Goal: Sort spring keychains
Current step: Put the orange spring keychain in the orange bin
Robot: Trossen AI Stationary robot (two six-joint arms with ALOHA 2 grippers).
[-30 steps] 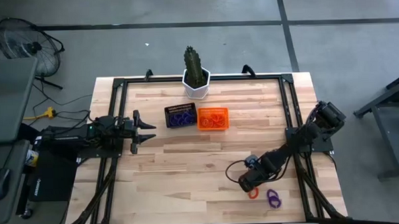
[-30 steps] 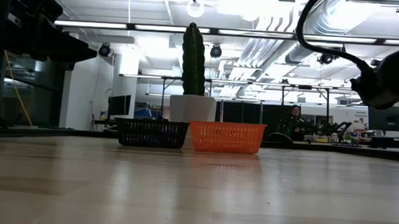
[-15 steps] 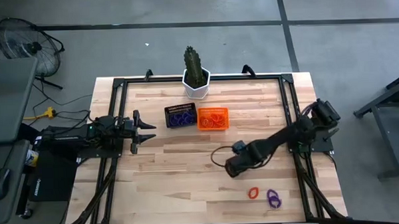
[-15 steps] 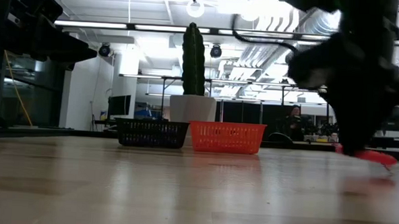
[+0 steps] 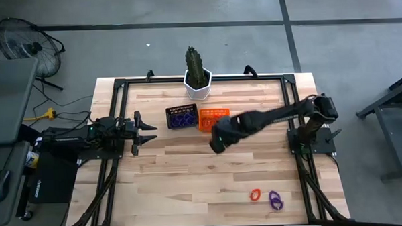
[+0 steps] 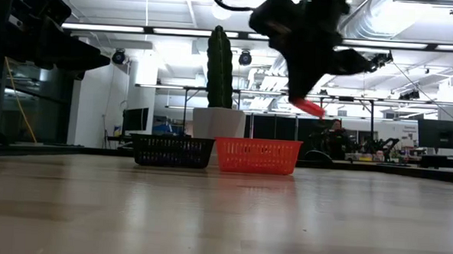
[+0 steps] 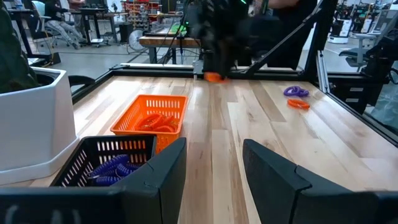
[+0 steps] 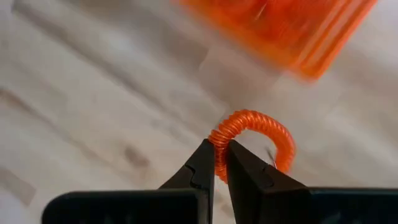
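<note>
since the earlier frames the right arm has swung from the near right part of the table, where it hung over the loose keychains, up and across to the middle; its right gripper [image 5: 216,143] now sits just in front of the orange mesh basket [image 5: 214,114], beside its near edge. the left arm has not moved and its left gripper [image 5: 147,132] rests at the table's left side, fingers [image 7: 163,168] spread apart with nothing between them.

the right gripper's fingers [image 8: 202,167] are pressed together on an orange spring keychain [image 8: 254,138], pinching one end of the coil so that the loop arcs out past the fingertips. in the low view the same orange piece [image 6: 307,107] hangs under the gripper, well above the table and above the rim of the orange basket [image 6: 256,154].

three more keychains lie on the wood near the right front corner, where they lay before: an orange one [image 5: 255,194] and two purple ones [image 5: 276,201], close beside each other. the black mesh basket [image 5: 182,116] holds purple coils [image 7: 112,167], and the orange basket holds orange coils [image 7: 154,122]. the two baskets stand touching, in front of a potted cactus [image 5: 197,67].
</note>
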